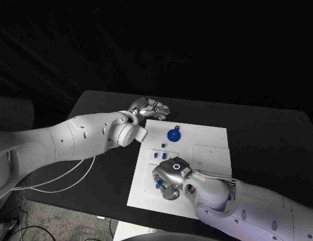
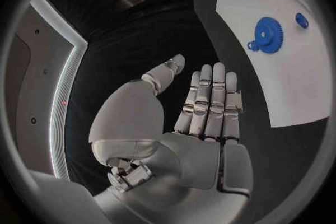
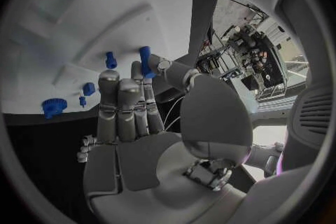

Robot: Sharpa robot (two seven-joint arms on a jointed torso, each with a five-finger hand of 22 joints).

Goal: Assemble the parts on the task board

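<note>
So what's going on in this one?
A two-armed robot is assembling small blue parts on a white task board. Its right hand is over the board's near end, pinching a small blue peg. The left hand hangs open beside the far corner, holding nothing. A blue gear lies on the board.

Black table (image 1: 272, 135) sitting in darkness; patterned floor (image 1: 62, 216) showing at 7 o'clock, cables (image 1: 26, 232) trailing there.

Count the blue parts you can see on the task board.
5: a gear near the far edge, three small pieces mid-board, a peg pinched by the right hand. Others may be hidden.
</note>
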